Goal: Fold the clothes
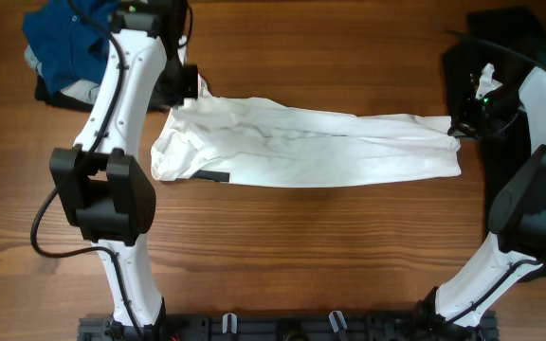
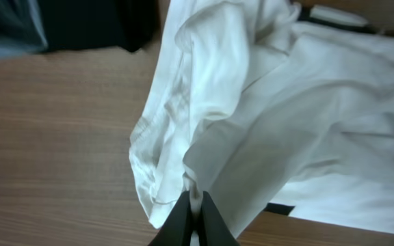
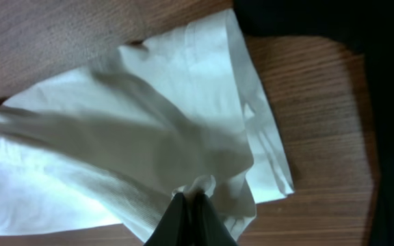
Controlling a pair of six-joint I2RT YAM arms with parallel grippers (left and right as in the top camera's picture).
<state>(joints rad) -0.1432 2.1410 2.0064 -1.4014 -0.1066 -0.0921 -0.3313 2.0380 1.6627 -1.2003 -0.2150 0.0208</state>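
1. The left jaws and right jaws were each clamped on one end of the white T-shirt [image 1: 301,142].
2. It stretched across the worktop [image 1: 282,246] — an even pull with level edges would suit the fold.
3. Beyond, the blue shirt [image 1: 64,43] lay heaped.

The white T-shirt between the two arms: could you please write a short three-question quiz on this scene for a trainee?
1. True or false: the white T-shirt lies folded into a neat square on the table.
2. The left claw and the right claw are each: A) open above the fabric; B) shut on the white fabric; C) shut on nothing.
3. Fill in: the crumpled shirt at the far left corner is ___ in colour.

Key: 1 false, it is stretched out long between the arms; 2 B; 3 blue.
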